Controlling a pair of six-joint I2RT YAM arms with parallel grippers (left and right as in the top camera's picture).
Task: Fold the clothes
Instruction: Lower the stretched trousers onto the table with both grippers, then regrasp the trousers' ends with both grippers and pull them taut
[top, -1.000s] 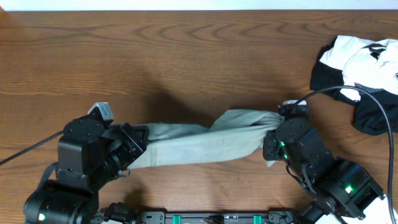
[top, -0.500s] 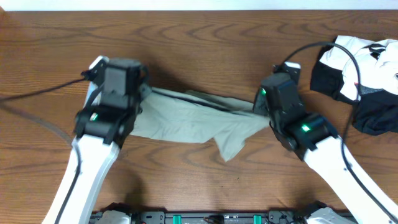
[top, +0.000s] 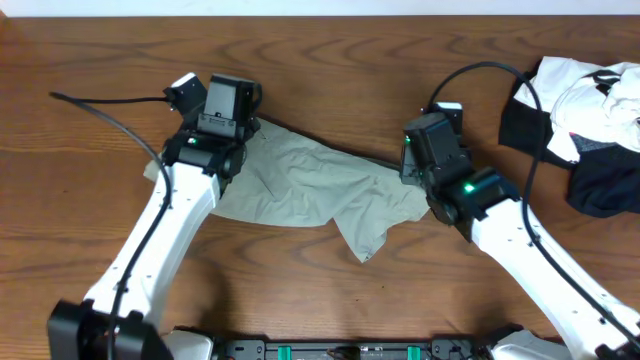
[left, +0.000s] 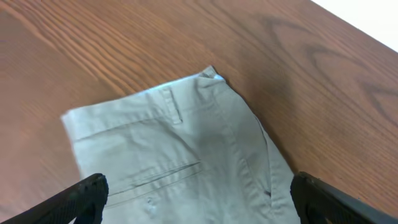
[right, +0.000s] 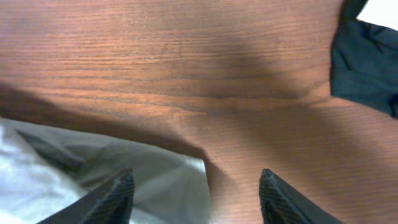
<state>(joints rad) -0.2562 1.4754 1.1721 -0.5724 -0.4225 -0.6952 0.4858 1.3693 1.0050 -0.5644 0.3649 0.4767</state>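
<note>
**A:** At the left of the overhead frame, the left gripper (left: 199, 198) is hanging with jaws spread wide. It's gripping nothing, right above the waistband corner.

**B:** And the khaki garment (top: 310, 190) is lying rumpled across the middle of the table (top: 350, 50), one flap trailing toward the bottom edge.

**A:** Right of centre, the right gripper (right: 196, 193) is standing parted too and empty, with the cloth's edge just beside one finger.

**B:** I'm thinking both should be pinching matching corners and tugging it flat before folding, while steering clear of the black and white heap (top: 580, 110) at upper right.
</note>
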